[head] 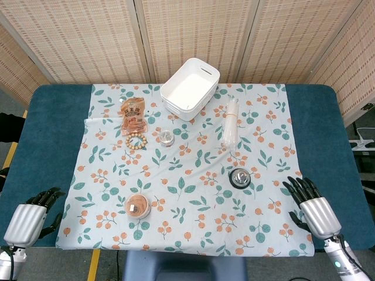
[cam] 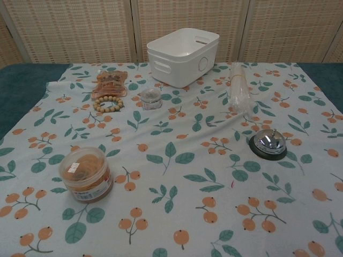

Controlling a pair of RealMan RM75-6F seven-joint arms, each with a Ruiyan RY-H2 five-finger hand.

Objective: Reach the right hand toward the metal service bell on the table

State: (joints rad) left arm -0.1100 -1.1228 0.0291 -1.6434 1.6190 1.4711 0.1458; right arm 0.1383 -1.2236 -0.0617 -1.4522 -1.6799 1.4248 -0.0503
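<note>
The metal service bell (head: 239,177) (cam: 268,143), a shiny dome on a black base, stands on the floral cloth right of centre. My right hand (head: 313,208) hovers at the cloth's front right corner, well to the right of the bell and nearer the table's front edge; its fingers are spread and hold nothing. At the front left, over the blue table top and off the cloth, my left hand (head: 30,216) is empty too, with fingers apart. Neither hand appears in the chest view.
A white basket (head: 190,88) stands at the back centre. A clear bag of sticks (head: 231,124) lies behind the bell. A snack packet (head: 132,113), bead bracelet (head: 136,141), small jar (head: 167,138) and round orange tub (head: 137,206) sit on the cloth's left half.
</note>
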